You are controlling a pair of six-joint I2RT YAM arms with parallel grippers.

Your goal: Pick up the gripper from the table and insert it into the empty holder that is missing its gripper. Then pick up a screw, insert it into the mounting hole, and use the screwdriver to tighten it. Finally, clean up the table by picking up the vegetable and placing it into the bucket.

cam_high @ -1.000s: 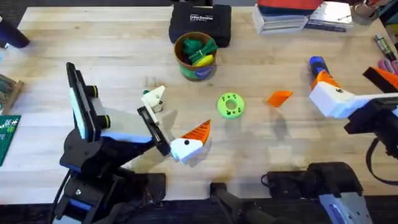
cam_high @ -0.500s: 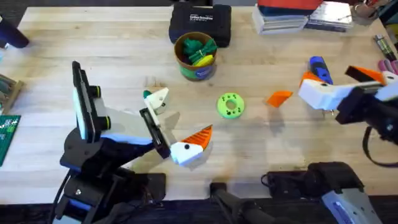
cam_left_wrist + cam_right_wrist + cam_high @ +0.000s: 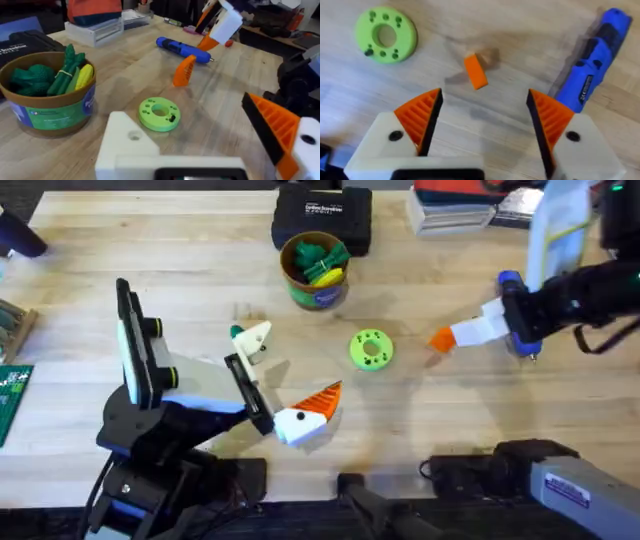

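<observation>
The loose orange gripper piece (image 3: pixel 440 339) (image 3: pixel 476 71) (image 3: pixel 184 70) lies on the table right of centre. My right gripper (image 3: pixel 463 333) (image 3: pixel 484 95) hangs open just above it, fingers on either side, not touching. The blue screwdriver (image 3: pixel 511 283) (image 3: pixel 592 72) (image 3: pixel 182 50) lies right beside it. My left gripper (image 3: pixel 295 365) stands wide open: one finger carries an orange pad (image 3: pixel 277 125), the other is a bare white holder (image 3: pixel 252 340) (image 3: pixel 131 145). A small teal-green vegetable (image 3: pixel 237 332) shows against that holder. The bucket (image 3: pixel 316 292) (image 3: pixel 47 112) stands at the back centre.
A bright green ring with holes (image 3: pixel 371 348) (image 3: pixel 159 114) (image 3: pixel 386 34) lies mid-table, a small dark bit on its rim. Behind the bucket sits a black case (image 3: pixel 322 215). Boxes (image 3: pixel 455 210) and small items line the far right. A circuit board (image 3: pixel 12 395) lies at the left edge.
My right arm has swung in from the right edge and turned its open gripper down over the orange piece. The left arm has barely moved.
</observation>
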